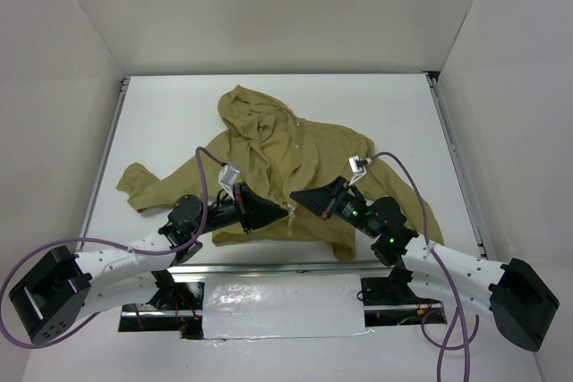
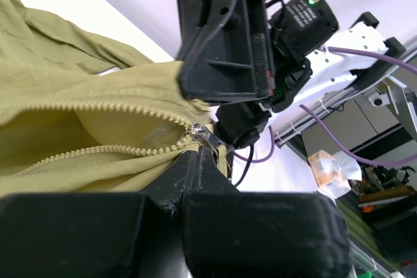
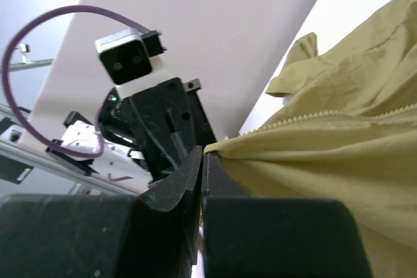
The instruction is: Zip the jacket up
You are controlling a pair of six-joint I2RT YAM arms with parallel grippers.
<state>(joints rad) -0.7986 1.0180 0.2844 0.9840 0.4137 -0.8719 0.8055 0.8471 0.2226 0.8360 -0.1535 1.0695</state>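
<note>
The olive-tan jacket (image 1: 269, 154) lies spread on the white table, hood at the far end, one sleeve out to the left (image 1: 143, 187). Its front zipper is open, the two rows of teeth (image 2: 98, 105) parting away from the metal slider (image 2: 197, 132). My left gripper (image 1: 285, 212) is shut on the slider's pull tab at the jacket's near hem, as the left wrist view (image 2: 203, 149) shows. My right gripper (image 1: 296, 195) faces it tip to tip and is shut on the hem fabric beside the zipper's bottom end (image 3: 203, 153). The jacket fabric (image 3: 326, 154) stretches away from its jaws.
White walls enclose the table on three sides. A metal rail (image 1: 269, 270) and a white sheet (image 1: 282, 306) run along the near edge between the arm bases. Purple cables (image 1: 407, 176) loop above both wrists. The jacket's right side (image 1: 421, 212) bunches beside the right arm.
</note>
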